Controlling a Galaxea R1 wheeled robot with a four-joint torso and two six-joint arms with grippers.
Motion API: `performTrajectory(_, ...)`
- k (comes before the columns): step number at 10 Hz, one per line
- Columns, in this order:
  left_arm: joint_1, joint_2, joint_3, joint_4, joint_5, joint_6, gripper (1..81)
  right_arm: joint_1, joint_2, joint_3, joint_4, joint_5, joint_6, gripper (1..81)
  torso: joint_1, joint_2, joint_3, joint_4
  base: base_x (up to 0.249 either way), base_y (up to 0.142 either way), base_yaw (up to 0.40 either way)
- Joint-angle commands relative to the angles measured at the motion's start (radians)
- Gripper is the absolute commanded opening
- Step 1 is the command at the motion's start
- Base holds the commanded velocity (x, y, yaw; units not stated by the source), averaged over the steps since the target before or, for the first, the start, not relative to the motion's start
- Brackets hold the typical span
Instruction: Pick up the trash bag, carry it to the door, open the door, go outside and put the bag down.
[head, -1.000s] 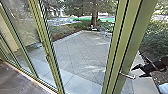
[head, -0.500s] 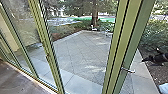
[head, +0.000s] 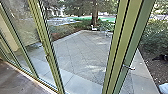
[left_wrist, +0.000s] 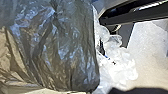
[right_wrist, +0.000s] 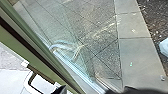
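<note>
Dark, shiny and creased, the trash bag looms large in the left wrist view, with crumpled clear-white plastic beside it. My right gripper is a small dark shape at the right edge of the head view, to the right of the door handle and apart from it. The metal handle juts from the green-framed glass door. In the right wrist view, the pale bent handle lies close by the green frame. How the bag is held is hidden.
Green posts and glass panes stand along the left, above a dark indoor floor. Beyond the glass lies a paved yard, with a tree, bushes and a soil bed around it.
My right gripper has drawn away from the handle towards the right edge of the head view. The door's handle now sits slightly higher there, while the left posts have stayed put.
</note>
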Motion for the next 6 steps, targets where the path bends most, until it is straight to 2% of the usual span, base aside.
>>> performTrajectory(1,-0.007,0.002,0.006,0.009,0.073,0.004,1.0,0.142,-0.006,0.041,-0.119,-0.057,-0.004,81.1,0.0,0.0,0.0,0.0,0.0,0.0,0.0)
performTrajectory(3,-0.007,0.002,0.004,0.009,0.073,0.004,1.0,0.167,0.008,0.052,-0.263,-0.117,-0.004,81.1,0.0,0.0,0.0,0.0,0.0,0.0,0.0)
performTrajectory(6,-0.007,-0.004,0.004,0.004,0.074,0.004,1.0,0.257,0.008,0.046,-0.379,-0.223,-0.023,81.1,0.001,0.0,0.0,0.0,0.0,0.0,0.0)
